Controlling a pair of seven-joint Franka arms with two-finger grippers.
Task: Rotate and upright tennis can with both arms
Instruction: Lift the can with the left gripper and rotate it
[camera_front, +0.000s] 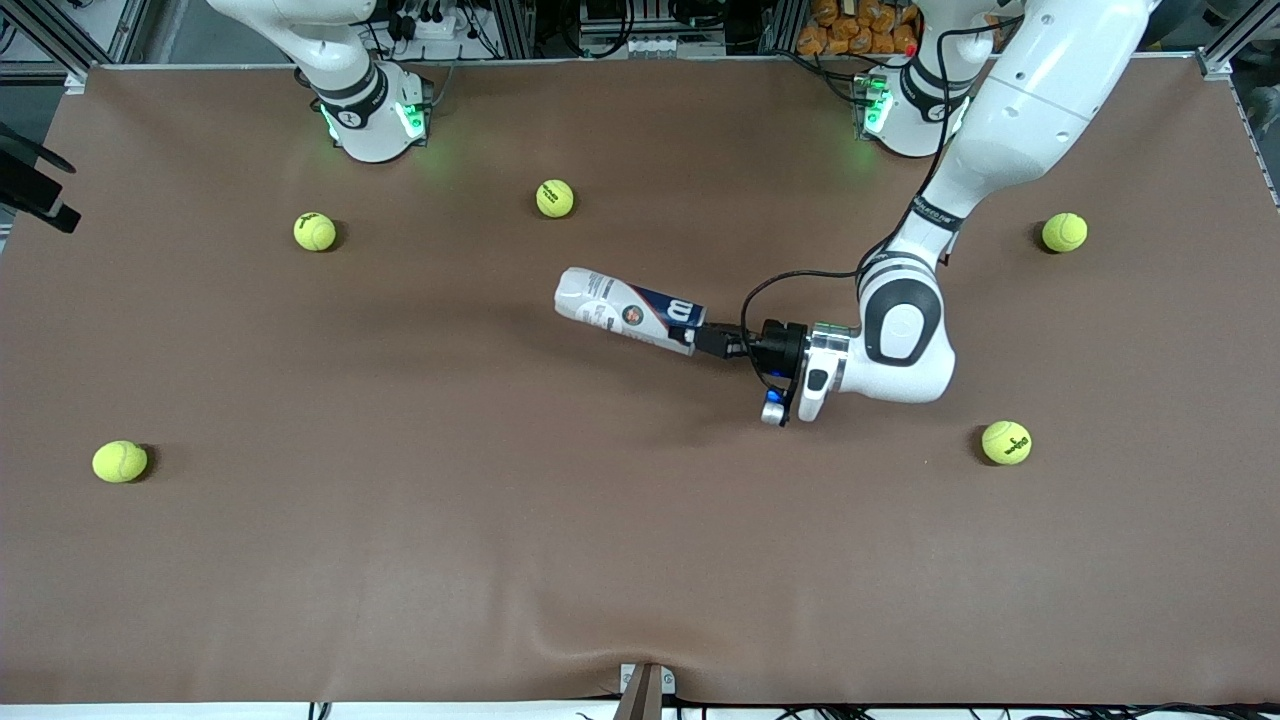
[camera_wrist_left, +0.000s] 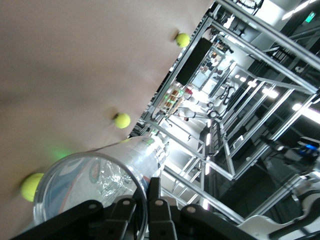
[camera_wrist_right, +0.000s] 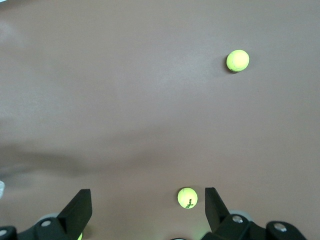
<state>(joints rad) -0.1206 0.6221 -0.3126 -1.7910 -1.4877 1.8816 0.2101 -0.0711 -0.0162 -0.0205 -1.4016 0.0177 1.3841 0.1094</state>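
The tennis can (camera_front: 625, 310) is a clear cylinder with a white and navy label. It lies roughly level over the middle of the table, its closed end toward the right arm's end. My left gripper (camera_front: 705, 338) is shut on the rim of the open end. In the left wrist view the silver rim (camera_wrist_left: 107, 159) runs between the black fingers (camera_wrist_left: 155, 192), one inside the can and one outside. My right gripper (camera_wrist_right: 147, 200) shows only in part at the left edge of the front view. It hangs open high over the brown cloth with nothing between its fingers.
Several yellow-green tennis balls lie scattered on the brown table (camera_front: 400, 560): two (camera_front: 555, 198) (camera_front: 315, 231) near the right arm's base (camera_front: 375, 120), one (camera_front: 120, 461) nearer the camera at that end, two (camera_front: 1064, 232) (camera_front: 1006, 442) at the left arm's end.
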